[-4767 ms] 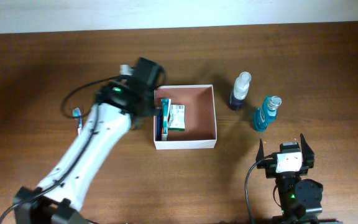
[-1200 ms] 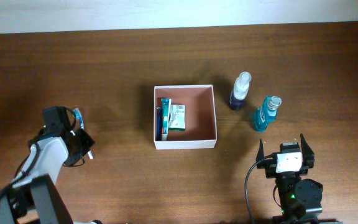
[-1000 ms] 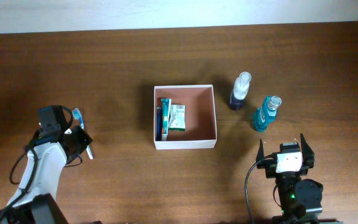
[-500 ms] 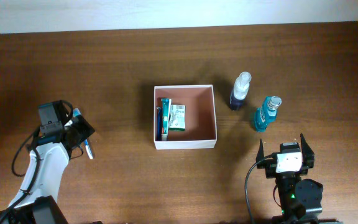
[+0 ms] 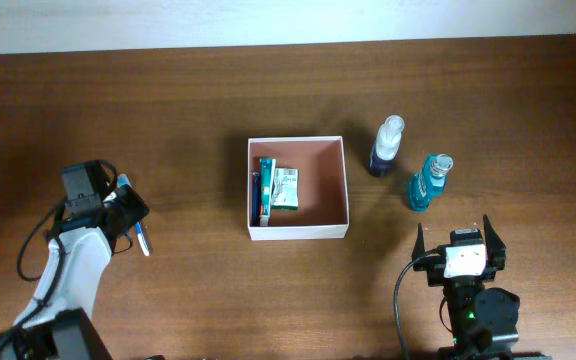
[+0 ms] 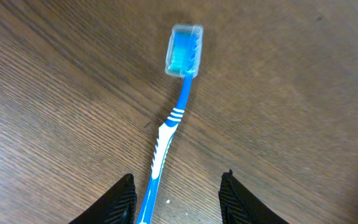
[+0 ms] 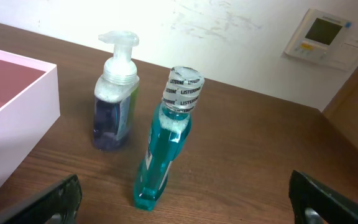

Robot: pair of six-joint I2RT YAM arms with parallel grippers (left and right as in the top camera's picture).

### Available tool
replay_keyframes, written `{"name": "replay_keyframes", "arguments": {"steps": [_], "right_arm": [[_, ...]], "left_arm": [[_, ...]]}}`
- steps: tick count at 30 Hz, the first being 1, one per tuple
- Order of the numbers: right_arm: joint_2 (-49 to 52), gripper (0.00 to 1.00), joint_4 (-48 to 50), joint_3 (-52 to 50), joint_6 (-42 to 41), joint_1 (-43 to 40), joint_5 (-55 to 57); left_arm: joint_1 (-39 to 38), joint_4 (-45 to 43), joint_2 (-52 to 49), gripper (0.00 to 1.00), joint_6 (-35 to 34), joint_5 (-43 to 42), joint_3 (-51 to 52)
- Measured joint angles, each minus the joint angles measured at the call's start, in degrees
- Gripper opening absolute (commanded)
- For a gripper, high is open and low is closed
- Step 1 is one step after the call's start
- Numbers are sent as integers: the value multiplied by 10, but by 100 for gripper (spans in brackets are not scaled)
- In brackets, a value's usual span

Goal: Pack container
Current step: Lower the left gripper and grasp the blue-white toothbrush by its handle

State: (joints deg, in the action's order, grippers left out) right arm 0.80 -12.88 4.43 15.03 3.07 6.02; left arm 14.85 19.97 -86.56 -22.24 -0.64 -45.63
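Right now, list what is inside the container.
In the container: a green-and-white carton and a blue item by its left wall. Anything beneath them is hidden.

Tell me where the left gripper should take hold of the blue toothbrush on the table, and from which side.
Grip the blue toothbrush on its handle, around the thicker white-striped part, not the capped head. It lies flat on the table, so come straight down from above, fingers on either side of the narrow handle. The left gripper is open with the handle running between them, so that line probably suits.
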Motion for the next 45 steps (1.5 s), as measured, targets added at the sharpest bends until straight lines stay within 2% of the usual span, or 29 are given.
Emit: {"name": "replay_keyframes", "arguments": {"steps": [6,9,18,27,33,41,45], "right_arm": [[0,98,0,0,0,0,0],[0,98,0,0,0,0,0],[0,98,0,0,0,0,0],[0,98,0,0,0,0,0],[0,98,0,0,0,0,0],[0,98,0,0,0,0,0],[0,98,0,0,0,0,0]], "left_arm": [[0,-30,-66,44,0,0,0],[0,-35,-83,40,0,1,0],[0,-38,-90,33,2,1,0],[0,-55,-99,32,4,5,0],[0,-56,-101,22,5,9,-1],[0,-56,-102,20,5,12,-1],[0,-56,-102,15,4,13,-1]]}}
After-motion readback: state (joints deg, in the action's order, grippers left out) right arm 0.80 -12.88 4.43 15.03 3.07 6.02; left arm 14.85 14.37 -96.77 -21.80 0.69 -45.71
